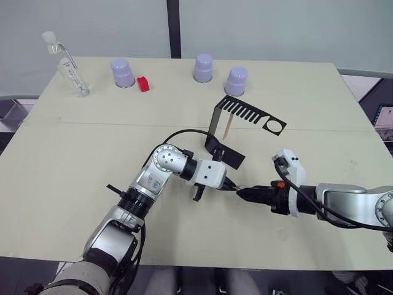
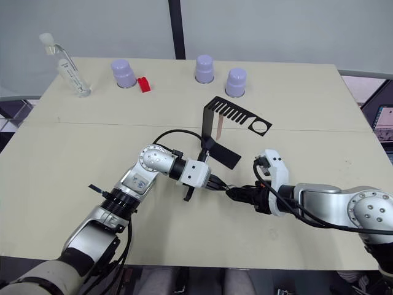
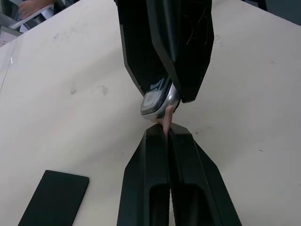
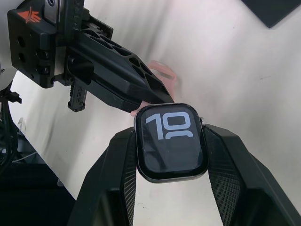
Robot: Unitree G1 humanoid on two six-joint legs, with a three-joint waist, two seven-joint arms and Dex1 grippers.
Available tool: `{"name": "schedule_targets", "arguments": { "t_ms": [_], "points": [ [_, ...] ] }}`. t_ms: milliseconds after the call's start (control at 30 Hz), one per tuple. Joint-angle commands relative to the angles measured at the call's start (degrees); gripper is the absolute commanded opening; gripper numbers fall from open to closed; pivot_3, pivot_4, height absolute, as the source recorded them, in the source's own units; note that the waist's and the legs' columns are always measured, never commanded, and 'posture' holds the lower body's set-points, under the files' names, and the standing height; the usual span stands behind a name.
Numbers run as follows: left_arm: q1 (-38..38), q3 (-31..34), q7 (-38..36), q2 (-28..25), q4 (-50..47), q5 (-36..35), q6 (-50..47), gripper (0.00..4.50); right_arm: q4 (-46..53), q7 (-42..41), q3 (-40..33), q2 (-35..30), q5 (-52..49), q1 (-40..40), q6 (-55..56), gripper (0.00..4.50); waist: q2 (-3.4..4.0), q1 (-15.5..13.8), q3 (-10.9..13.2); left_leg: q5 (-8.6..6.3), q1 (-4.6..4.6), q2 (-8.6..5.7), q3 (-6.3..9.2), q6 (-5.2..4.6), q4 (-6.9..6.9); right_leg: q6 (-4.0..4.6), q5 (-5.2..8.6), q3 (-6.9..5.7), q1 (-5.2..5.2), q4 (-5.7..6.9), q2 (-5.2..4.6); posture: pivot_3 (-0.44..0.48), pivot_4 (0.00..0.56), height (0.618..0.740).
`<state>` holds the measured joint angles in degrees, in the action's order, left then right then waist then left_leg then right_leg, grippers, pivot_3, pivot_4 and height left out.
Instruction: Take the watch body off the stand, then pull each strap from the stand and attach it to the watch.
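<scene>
- Well back on the pale table (image 1: 73, 184), three lavender cups are set: one (image 1: 122, 72) at the left with a small red block (image 1: 143, 83) just beside it, and two more (image 1: 203, 67) (image 1: 236, 80) nearer the middle.
- At the far left corner a clear bottle with a pump top (image 1: 69, 66) is seen leaning.
- Between the cups and the grippers the black stand (image 1: 224, 129) is placed upright, its slotted top plate and round hole reaching toward the robot's right.
- One pale pink-tan strap (image 1: 228, 126) is seen hanging from the slots of the top plate, close to the upright.
- Nothing is found between the two grippers and the stand; a black cable (image 1: 184, 134) arcs over the left forearm, clear of the stand.
- The left gripper (image 3: 168, 129) is held just in front of the stand's base, its fingers pressed together on the end of a second strap (image 3: 167, 115), of which little can be made out.
- The right gripper (image 4: 170, 141) meets it tip to tip, its fingers clamped on the two sides of the watch body (image 4: 170, 141), screen toward the wrist camera and light digits showing.
- The second strap appears to touch the edge of the watch body, though the joint itself is hidden by the fingers.
</scene>
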<state>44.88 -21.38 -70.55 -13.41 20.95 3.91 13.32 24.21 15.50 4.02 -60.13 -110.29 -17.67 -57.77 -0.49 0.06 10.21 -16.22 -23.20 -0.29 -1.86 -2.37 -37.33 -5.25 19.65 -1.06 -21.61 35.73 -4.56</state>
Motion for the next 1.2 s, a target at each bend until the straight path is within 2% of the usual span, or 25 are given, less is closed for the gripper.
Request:
{"name": "schedule_targets", "arguments": {
  "t_ms": [33,1200],
  "points": [
    [2.23,-1.18,1.47,3.31,-2.91,-1.9,2.01,0.0,3.0,-1.31,0.33,0.97,-2.68,-0.61,0.46,1.58,0.0,0.0,0.0,0.0,0.0,0.0,0.0,0.0,0.0,0.0,0.0,0.0,0.0,0.0,0.0,0.0,0.15,0.739],
    [2.95,-1.65,1.93,4.84,-1.72,-1.43,1.99,0.0,4.15,-1.59,1.23,2.51,-2.71,-2.31,0.85,1.58,0.0,0.0,0.0,0.0,0.0,0.0,0.01,0.0,0.0,0.0,0.0,-0.01,0.0,-0.02,0.0,0.0,0.15,0.739]
  ]
}}
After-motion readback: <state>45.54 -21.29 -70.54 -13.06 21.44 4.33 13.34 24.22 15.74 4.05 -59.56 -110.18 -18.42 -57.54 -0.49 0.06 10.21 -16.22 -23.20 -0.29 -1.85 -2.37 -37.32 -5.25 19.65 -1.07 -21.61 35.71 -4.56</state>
